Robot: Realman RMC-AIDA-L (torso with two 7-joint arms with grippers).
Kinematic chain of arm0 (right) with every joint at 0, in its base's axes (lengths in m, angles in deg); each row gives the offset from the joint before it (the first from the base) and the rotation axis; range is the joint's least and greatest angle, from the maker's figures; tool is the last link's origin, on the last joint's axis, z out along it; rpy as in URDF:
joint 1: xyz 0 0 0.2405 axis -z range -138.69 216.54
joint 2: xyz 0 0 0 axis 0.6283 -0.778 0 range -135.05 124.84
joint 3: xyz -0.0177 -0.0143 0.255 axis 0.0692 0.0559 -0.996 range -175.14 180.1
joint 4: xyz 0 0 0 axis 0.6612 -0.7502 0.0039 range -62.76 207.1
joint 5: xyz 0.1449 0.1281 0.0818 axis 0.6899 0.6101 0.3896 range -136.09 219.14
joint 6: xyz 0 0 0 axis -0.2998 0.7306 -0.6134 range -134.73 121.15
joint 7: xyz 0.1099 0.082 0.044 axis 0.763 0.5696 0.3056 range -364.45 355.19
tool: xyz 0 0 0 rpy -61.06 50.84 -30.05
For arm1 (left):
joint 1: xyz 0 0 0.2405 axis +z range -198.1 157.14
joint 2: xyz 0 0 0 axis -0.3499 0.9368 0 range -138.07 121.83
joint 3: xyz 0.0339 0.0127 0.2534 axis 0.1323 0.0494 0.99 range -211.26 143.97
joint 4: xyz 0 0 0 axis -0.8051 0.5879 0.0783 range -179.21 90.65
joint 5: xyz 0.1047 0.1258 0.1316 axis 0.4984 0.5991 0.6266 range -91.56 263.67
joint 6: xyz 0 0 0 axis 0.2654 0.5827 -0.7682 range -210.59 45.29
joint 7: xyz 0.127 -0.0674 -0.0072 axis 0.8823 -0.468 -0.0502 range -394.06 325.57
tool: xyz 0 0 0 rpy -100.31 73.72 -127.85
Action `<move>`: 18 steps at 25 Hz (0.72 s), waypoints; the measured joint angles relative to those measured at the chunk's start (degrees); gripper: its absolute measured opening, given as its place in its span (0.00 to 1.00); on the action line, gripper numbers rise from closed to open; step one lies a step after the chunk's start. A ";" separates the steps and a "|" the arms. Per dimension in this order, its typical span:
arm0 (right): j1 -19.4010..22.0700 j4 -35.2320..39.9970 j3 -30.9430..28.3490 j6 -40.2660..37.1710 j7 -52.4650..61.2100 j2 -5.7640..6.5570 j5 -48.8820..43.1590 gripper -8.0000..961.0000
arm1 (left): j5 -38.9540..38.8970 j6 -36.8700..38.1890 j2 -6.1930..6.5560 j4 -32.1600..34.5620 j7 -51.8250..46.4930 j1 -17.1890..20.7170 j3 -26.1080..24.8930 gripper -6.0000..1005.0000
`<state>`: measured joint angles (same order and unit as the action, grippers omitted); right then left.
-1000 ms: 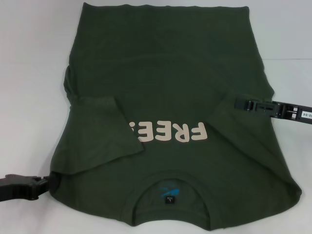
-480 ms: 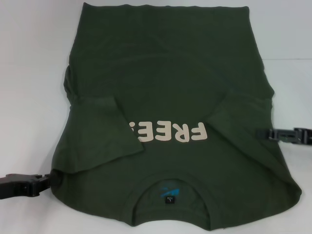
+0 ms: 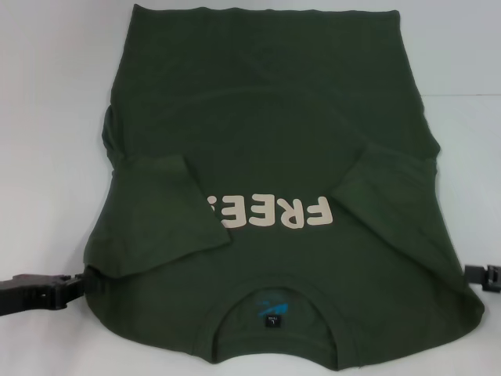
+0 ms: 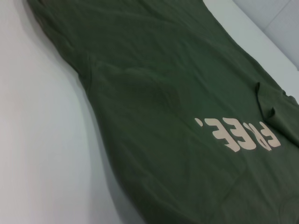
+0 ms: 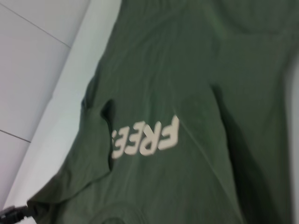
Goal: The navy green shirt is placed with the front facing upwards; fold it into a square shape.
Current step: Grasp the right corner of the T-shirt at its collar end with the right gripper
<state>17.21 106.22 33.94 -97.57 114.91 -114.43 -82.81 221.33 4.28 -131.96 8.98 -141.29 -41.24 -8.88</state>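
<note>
The navy green shirt (image 3: 266,117) lies flat on the white table, front up, with its collar and blue neck label (image 3: 270,309) nearest me. Cream letters "FREE" (image 3: 274,213) show on the chest, partly covered by the left sleeve (image 3: 168,211), which is folded inward. The right sleeve (image 3: 383,196) is folded inward too. My left gripper (image 3: 82,283) grips the cloth at the shirt's left shoulder edge. My right gripper (image 3: 473,274) sits at the right shoulder edge, mostly out of frame. Both wrist views show the shirt (image 4: 163,93) (image 5: 187,70) and its letters.
Bare white table (image 3: 47,117) surrounds the shirt on the left, right and far sides. The right wrist view shows the table's far edge with pale wall panels (image 5: 32,70) behind it, and the left gripper (image 5: 11,214) far off.
My right gripper has left the folded right sleeve and moved outward and toward me, down to the right shoulder edge. My left gripper has shifted slightly up along the left shoulder.
</note>
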 joint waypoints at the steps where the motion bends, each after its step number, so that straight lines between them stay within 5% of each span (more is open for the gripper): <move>1: 0.45 0.00 -0.03 -0.13 0.01 0.03 -0.35 0.95 | -0.05 -0.03 0.00 -0.07 0.00 -0.07 0.02 0.04; 18: 1.16 -0.53 0.39 1.77 1.24 -0.61 -3.95 0.94 | -0.63 -0.19 0.00 -1.28 0.56 -0.69 0.18 0.04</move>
<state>18.37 105.69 34.33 -95.80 116.15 -115.04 -86.76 220.69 4.09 -131.96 7.70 -140.73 -41.93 -8.70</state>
